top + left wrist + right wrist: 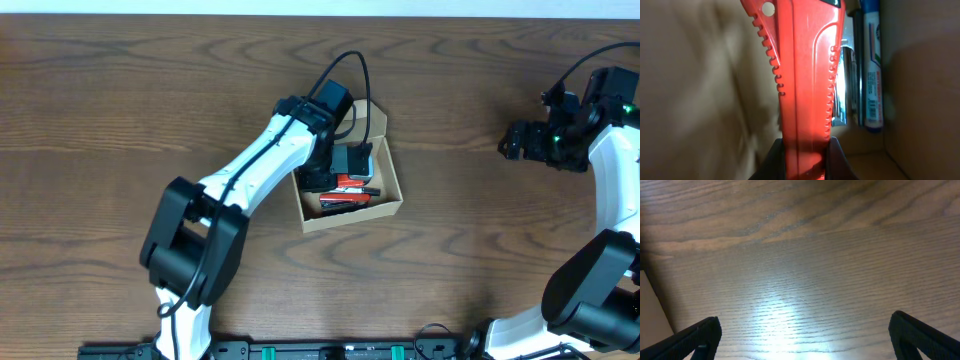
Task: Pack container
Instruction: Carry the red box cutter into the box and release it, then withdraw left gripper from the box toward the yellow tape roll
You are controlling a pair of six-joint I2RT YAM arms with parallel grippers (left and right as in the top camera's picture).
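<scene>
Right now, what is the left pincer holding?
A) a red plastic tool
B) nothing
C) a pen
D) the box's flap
A: the left wrist view shows the left pincer shut on both sides of the red plastic tool, down inside the box.

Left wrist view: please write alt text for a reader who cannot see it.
A red plastic tool with ridged edges fills the middle, gripped at its lower end between two dark fingers. It sits inside a brown cardboard box, with a blue and white pen along the right wall.
</scene>
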